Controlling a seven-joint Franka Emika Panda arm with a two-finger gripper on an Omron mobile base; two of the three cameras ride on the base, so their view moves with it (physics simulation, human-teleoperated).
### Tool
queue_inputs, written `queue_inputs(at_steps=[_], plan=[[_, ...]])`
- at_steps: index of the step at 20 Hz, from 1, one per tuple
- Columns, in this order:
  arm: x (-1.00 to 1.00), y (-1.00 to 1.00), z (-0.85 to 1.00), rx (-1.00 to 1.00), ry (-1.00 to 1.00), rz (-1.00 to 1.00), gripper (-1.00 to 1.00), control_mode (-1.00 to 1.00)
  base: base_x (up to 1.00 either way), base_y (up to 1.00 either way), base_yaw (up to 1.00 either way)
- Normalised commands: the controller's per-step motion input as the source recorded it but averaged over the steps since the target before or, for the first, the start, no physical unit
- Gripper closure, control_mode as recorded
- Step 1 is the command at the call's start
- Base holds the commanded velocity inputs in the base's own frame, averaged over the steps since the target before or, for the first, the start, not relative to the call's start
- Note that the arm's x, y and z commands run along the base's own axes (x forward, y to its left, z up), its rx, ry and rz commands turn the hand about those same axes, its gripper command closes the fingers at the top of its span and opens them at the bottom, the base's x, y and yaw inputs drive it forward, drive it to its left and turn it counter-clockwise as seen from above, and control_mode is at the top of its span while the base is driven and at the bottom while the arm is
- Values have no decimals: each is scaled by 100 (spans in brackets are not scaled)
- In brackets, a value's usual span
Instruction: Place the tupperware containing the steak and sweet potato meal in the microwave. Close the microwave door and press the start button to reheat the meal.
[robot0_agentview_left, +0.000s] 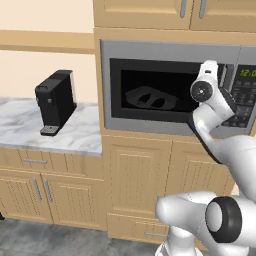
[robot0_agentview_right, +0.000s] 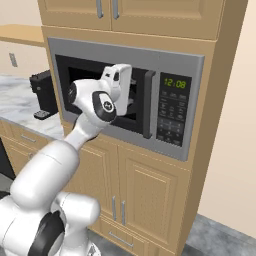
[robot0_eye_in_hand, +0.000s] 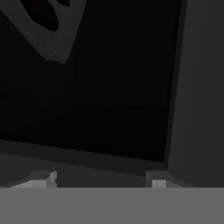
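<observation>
At the far left a small black boxy coffee machine (robot0_agentview_left: 55, 101) stands on a marble-patterned worktop (robot0_agentview_left: 30, 131), white with grey veins, over pale wood cabinets (robot0_agentview_left: 35, 187) with ridged door panels and slim metal bar handles. To its right, set into a tall wooden column under upper cabinets (robot0_agentview_left: 145, 12), is the microwave (robot0_agentview_left: 172, 50), a large silver-grey box with a smooth matte frame. The microwave door (robot0_agentview_left: 150, 125) is closed flat against the front, and its wide dark glass window takes up most of the panel. Through that glass the tupperware (robot0_agentview_left: 151, 97) shows dimly inside the cavity: a shallow rectangular tray with rounded corners and a raised rim, with two dark oval shapes in it that the tinted glass keeps too dim to tell apart as steak or sweet potato. In the hand view the tupperware (robot0_eye_in_hand: 50, 30) shows at the upper left as a grey rounded corner behind the glass.

Right of the window runs the dark vertical bar handle (robot0_agentview_right: 148, 104), then the black keypad panel (robot0_agentview_right: 172, 114) with a green digital clock (robot0_agentview_right: 175, 83) at its top. The white arm reaches up in front of the door's right part, with the pincer (robot0_eye_in_hand: 99, 178) pointed at the glass close to the handle side. Its two small fingertips (robot0_eye_in_hand: 41, 179) stand apart with nothing between them, so the pincer is parted and holds nothing.
</observation>
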Motion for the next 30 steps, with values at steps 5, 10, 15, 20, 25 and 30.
queue_inputs(at_steps=[5, 10, 15, 20, 25, 30], plan=[[-48, 18, 38, 0, 10, 0, -100, -100, 0, 0, 0], [-95, 3, 9, 4, 2, 0, -100, -100, 0, 0, 0], [-100, -16, -8, 11, 0, 13, -100, -100, 0, 0, 0], [-99, -34, -20, 17, 0, 23, -100, -100, 0, 0, 0], [-53, -52, -26, 13, 0, 27, -100, -100, 0, 0, 0], [-29, -15, -17, 2, 0, 27, -100, -100, 0, 0, 0]])
